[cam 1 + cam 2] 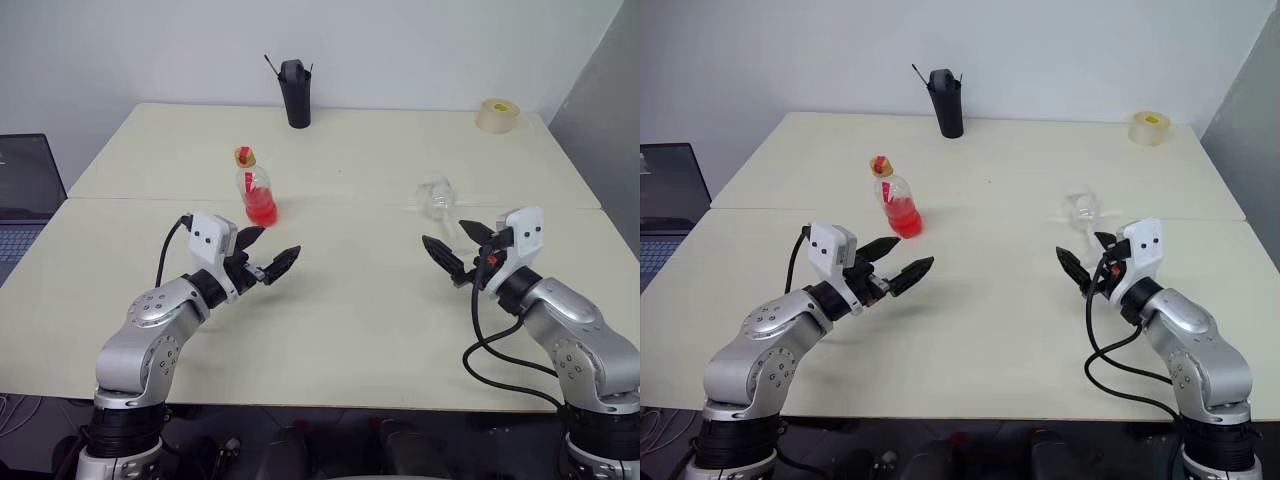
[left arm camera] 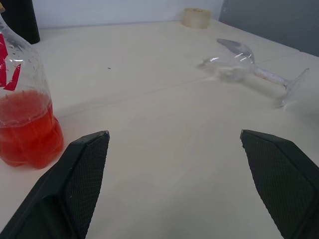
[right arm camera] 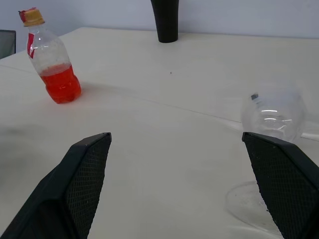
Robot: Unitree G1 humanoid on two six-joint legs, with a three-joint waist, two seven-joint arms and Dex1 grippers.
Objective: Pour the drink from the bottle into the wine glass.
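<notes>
Left gripper (image 1: 280,242): jaws spread wide, nothing in them, hovering over the table (image 1: 350,330) just short of the bottle
Right gripper (image 1: 444,233): also wide open and empty, with its fingers close to the foot end of the wine glass
Bottle (image 1: 258,195): standing upright on the left half of the table, beyond the left gripper, red-and-yellow cap (image 1: 244,156) on top
Drink (image 1: 262,208): red-orange, filling only the lower bulge of the bottle, so I'd call it a light load with some slosh once it tips
Bottle handling: thin clear plastic, so it will likely give under a hard squeeze; the rounded body looks slippery, and the best hold looks to be across the body just above the liquid line
Cap: looks to be in place, and I'd say it has to come off before anything pours
Wine glass (image 1: 435,195): right of centre and, as far as I can tell, lying on its side, bowl away from the robot, stem running back towards the right gripper
Glass handling: rigid, smooth, fragile and free to roll; the stem looks the safest place to pinch, gently, to stand it up
Bystanders: black cup (image 1: 295,95) and tape roll (image 1: 497,114) at the far edge, well apart from both
</notes>
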